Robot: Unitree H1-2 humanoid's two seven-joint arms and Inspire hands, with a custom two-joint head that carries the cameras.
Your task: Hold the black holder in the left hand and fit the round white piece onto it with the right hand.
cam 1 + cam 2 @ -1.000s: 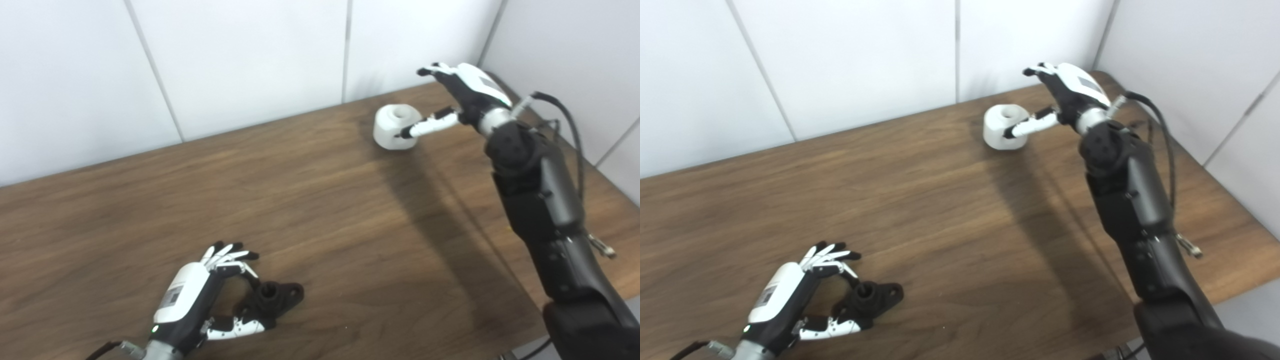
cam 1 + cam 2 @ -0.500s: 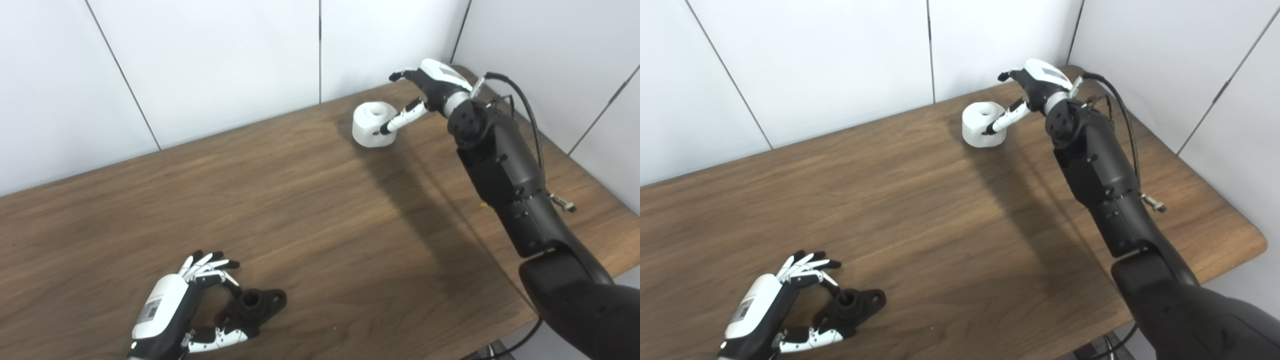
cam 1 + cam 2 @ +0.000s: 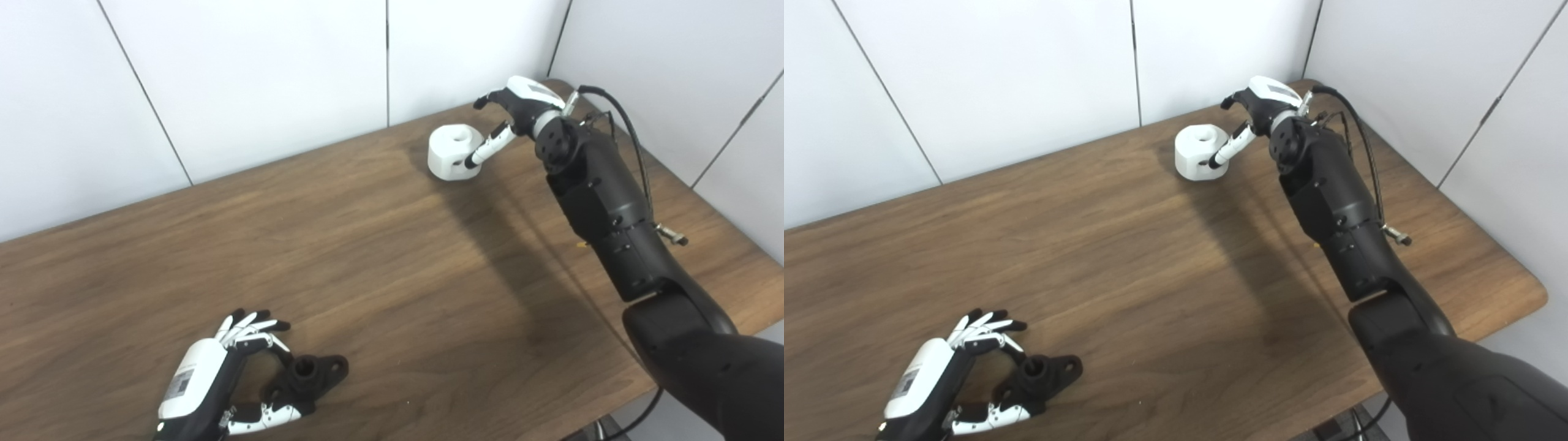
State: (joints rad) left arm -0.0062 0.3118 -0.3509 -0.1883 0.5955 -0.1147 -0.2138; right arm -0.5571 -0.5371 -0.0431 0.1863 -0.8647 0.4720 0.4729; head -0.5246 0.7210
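Right hand [image 3: 517, 109], fingers spread, thumb touching the round white piece [image 3: 452, 152] just beside it.

Both head views are evenly and brightly lit, with soft, diffuse light. The white wall panels [image 3: 275, 79] are near washed out but keep their seams. On the wooden surface [image 3: 367, 257] a broad, soft-edged shadow [image 3: 508, 245] runs along the left side of the right arm [image 3: 600, 190], so light comes from above and to the right. The round white piece [image 3: 452, 152] has a shaded near face and a short shadow at its base. A small dark shadow sits under the black holder [image 3: 1044, 373]. Wood grain reads clearly, with a mild sheen and no hard glare. Focus is fair overall; fine detail on the fingers [image 3: 248, 321] is slightly soft
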